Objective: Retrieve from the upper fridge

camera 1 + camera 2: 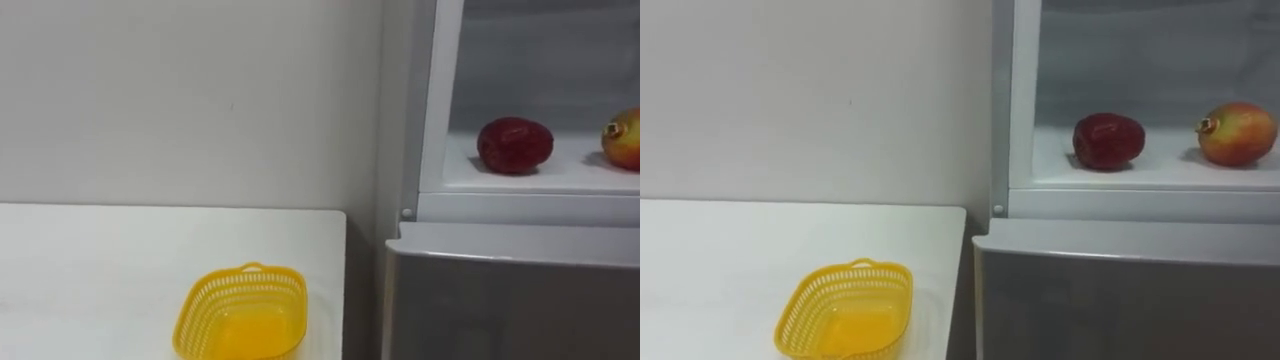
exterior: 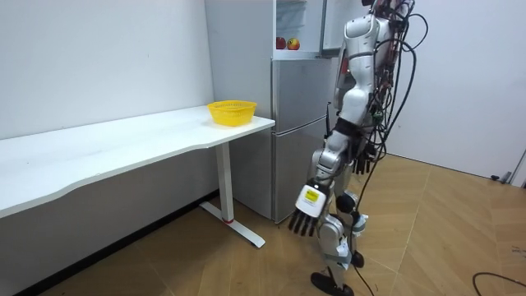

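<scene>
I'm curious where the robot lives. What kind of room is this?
Probably a kitchen corner: a fridge open at the top, fruit on its shelf, and a white table holding a yellow basket.

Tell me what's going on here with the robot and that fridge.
The robot stands in front of the fridge, next to the end of a white table. The fridge's upper compartment is open, and a dark red fruit and a pomegranate sit on its shelf, untouched. The robot's left hand hangs at its side, fingers relaxed and holding nothing. A yellow basket sits empty on the table's end nearest the fridge.
</scene>
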Robot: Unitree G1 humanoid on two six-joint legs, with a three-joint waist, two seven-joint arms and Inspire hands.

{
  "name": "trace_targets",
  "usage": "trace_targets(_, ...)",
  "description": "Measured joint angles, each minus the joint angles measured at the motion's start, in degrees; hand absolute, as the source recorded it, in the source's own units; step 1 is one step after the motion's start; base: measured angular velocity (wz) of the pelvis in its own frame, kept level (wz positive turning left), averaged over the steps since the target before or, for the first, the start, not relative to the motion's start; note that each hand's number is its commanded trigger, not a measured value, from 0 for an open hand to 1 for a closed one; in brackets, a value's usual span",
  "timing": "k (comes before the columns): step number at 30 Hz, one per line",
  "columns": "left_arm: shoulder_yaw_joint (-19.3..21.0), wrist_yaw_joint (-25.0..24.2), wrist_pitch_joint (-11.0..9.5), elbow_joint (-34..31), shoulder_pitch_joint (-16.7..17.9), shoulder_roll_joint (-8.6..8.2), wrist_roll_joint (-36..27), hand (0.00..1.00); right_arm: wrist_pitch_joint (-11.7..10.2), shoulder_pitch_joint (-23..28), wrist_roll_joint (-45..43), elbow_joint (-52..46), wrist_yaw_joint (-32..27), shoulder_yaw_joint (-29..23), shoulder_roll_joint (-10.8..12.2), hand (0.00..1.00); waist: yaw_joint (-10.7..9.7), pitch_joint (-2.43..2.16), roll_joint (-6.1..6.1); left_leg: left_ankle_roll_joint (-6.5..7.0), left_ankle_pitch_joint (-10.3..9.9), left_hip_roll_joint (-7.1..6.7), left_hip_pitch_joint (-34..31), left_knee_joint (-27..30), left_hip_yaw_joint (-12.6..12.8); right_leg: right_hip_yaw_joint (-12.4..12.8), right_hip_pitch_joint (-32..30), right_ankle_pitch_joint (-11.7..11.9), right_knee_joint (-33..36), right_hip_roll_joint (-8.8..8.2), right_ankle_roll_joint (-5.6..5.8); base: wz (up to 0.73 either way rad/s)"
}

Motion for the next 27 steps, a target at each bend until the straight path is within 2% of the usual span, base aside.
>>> trace_targets(3,-3.46,0.58,-0.31,0.05,-1.69,0.31,0.34,0.0,-0.51,-0.58,0.97,-1.58,-3.24,0.84,0.3,0.0,-1.05,0.29,-0.42,0.01,0.0,-0.01,-0.03,-0.02,0.83,0.94,-0.28,0.02,0.22,0.04,0.03,-0.15)
trace_targets(7,-4.37,0.58,-1.02,-0.11,-2.54,0.49,1.41,0.0,-0.79,-0.76,1.0,-7.85,-7.64,0.6,0.39,0.0,-1.83,0.44,-0.22,0.02,0.0,0.05,-0.42,-0.62,2.64,2.49,-2.03,-0.04,0.96,0.2,0.19,-0.25)
trace_targets(10,-4.45,0.51,-1.33,-1.25,-2.27,0.48,3.54,0.0,-3.14,-0.36,3.25,-15.9,-11.22,-1.41,1.13,0.0,-2.35,0.44,-0.14,0.02,0.0,0.13,-0.92,-0.67,3.5,3.3,-2.93,0.13,0.97,0.32,0.28,-0.14)
trace_targets(12,-4.8,0.72,-2.85,-1.66,-2.29,0.62,3.64,0.0,-6.38,0.33,6.46,-23.32,-13.31,-1.32,2.31,0.0,-2.73,0.43,-0.02,0.02,0.0,0.39,-1.17,-1.02,4.05,3.94,-3.46,0.49,0.75,0.7,0.15,-0.13)
trace_targets(15,-5.28,1.36,-4.91,-2.38,-2.18,0.65,3.68,0.0,-9.15,3.23,7.43,-34.93,-14.56,-0.31,3.91,0.0,-2.98,0.3,0.38,0.02,0.0,0.55,-1.82,-1.24,4.59,4.18,-4.38,0.56,0.82,0.85,0.04,-0.08)
trace_targets(16,-5.19,1.42,-5.51,-2.45,-2.19,0.6,3.74,0.0,-9.57,4.18,7.44,-37.87,-14.62,0.03,4.01,0.0,-3.06,0.11,0.51,0.02,0.0,0.54,-2.14,-1.19,4.59,4.14,-4.67,0.6,0.83,0.84,0.02,-0.04)
trace_targets(18,-5.13,1.72,-8.02,-2.52,-1.83,0.44,3.83,0.0,-11.83,7.88,7.83,-48.37,-14.68,1.19,4.08,0.0,-3.33,-0.08,0.95,0.02,0.02,0.54,-2.32,-1.22,5.11,4.51,-5.19,0.7,0.94,0.87,-0.02,-0.09)
trace_targets(21,-5.22,1.69,-9.96,-2.34,-1.1,0.53,3.51,0.0,-14.15,10.76,9.24,-58.05,-15.01,2.35,3.93,0.0,-3.73,-0.19,1.24,0.01,0.02,0.61,-2.02,-1.24,5.76,5.21,-5.14,0.7,0.94,1.01,-0.03,-0.13)
trace_targets(24,-5.02,1.22,-12.3,-1.99,-0.27,0.74,2.63,0.0,-15.93,11.03,8.27,-64.32,-15.01,2.77,3.92,0.0,-3.73,-0.04,1.51,0.01,0.02,0.89,-1.29,-1.28,7.12,6.48,-5.02,0.96,0.89,1.36,-0.17,-0.25)
trace_targets(26,-5.0,0.87,-12.73,-1.82,-0.13,0.76,2.74,0.0,-16.53,11.04,7.57,-68.81,-15.74,2.67,3.92,0.0,-3.75,-0.05,1.49,0.0,0.01,0.94,-1.25,-1.28,7.32,6.86,-5.12,1.04,0.87,1.48,-0.19,-0.13)
trace_targets(27,-5.0,0.51,-13.24,-1.15,-0.29,0.94,2.79,0.0,-17.53,11.05,7.46,-71.2,-16.41,2.66,3.91,0.0,-3.91,-0.01,1.45,0.0,0.01,0.99,-1.27,-1.29,7.43,6.87,-5.17,1.07,0.88,1.53,-0.21,-0.04)
